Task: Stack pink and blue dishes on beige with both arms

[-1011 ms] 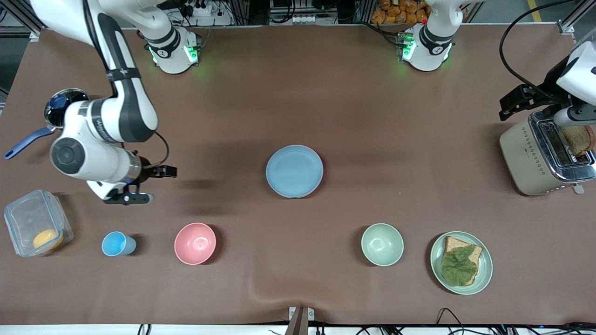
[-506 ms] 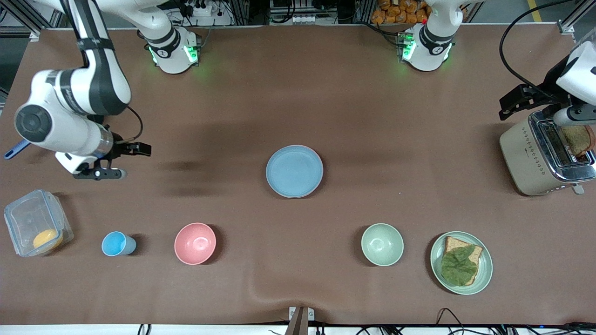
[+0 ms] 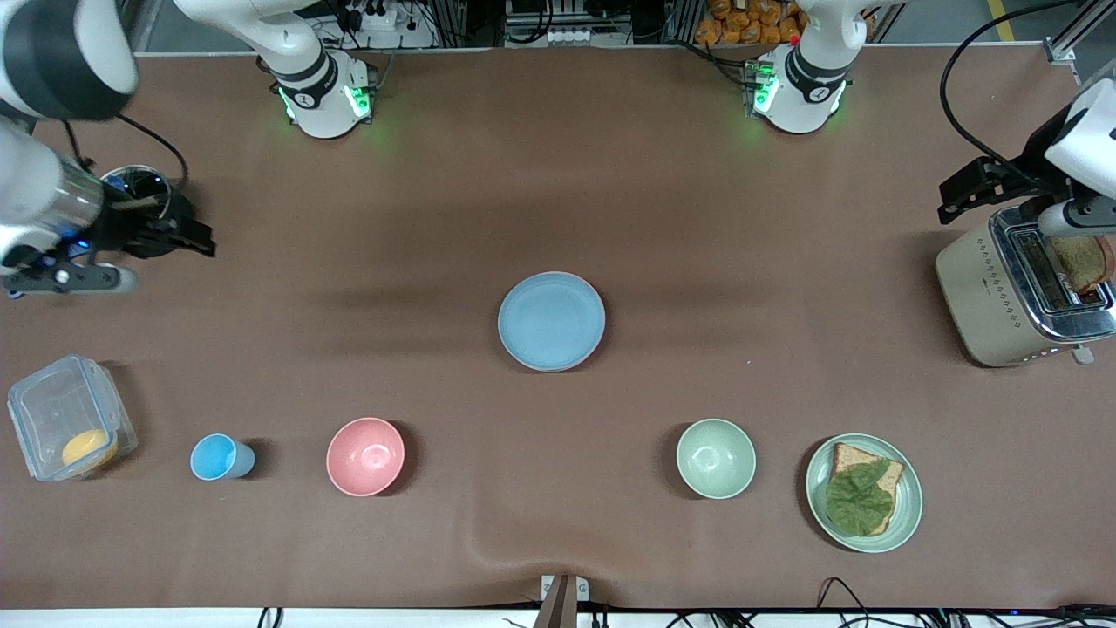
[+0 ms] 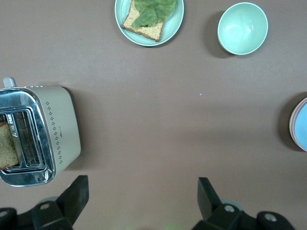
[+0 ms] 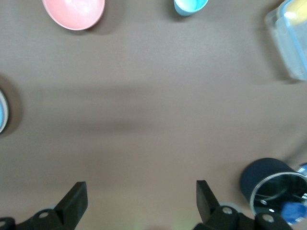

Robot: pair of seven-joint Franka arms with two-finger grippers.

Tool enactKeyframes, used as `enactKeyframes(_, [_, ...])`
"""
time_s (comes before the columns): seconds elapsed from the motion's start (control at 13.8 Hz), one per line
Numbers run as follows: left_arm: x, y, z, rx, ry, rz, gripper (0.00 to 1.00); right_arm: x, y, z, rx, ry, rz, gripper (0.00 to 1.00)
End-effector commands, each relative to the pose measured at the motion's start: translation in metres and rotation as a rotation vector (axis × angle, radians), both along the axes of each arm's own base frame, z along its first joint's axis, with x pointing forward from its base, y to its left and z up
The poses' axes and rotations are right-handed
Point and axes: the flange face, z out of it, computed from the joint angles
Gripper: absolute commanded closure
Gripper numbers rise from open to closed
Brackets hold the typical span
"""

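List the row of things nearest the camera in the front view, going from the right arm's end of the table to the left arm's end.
Clear container with something orange inside → small blue cup → pink bowl → pale green bowl → pale green plate holding bread with a leaf on it.

Stack mid-table: only the blue plate (image 3: pixel 551 320) shows in full. Pink plate (image 3: pixel 582 283) is just a thin rim sliver under it, beige plate not visible at all. Left wrist view cuts the stack at the frame edge (blue face (image 4: pixel 301 126), pink rim).

Right gripper (image 5: pixel 139 199): only the two finger stubs in its wrist view, and the front view has that arm motion-blurred and cropped.

Dark pot (image 3: pixel 139 185) partly covered by the right arm.

Left arm's wrist cut by the front view's edge over the toaster (image 3: pixel 1016 292).
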Motion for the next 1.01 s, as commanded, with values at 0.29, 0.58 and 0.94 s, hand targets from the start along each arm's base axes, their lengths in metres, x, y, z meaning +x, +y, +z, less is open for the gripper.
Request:
enactKeyframes(0.29, [-0.001, -0.007, 0.000, -0.024, 0.014, 0.019, 0.00, -0.007, -0.010, 0.069, -0.004, -0.020, 0.038, 0.00])
enactKeyframes(0.58, [-0.001, -0.006, 0.003, -0.027, 0.007, 0.023, 0.00, -0.008, -0.007, 0.071, -0.002, -0.024, 0.044, 0.00])
enactKeyframes(0.94, [0.001, -0.007, 0.008, -0.028, -0.003, 0.023, 0.00, -0.007, -0.009, 0.073, -0.002, -0.034, 0.046, 0.00])
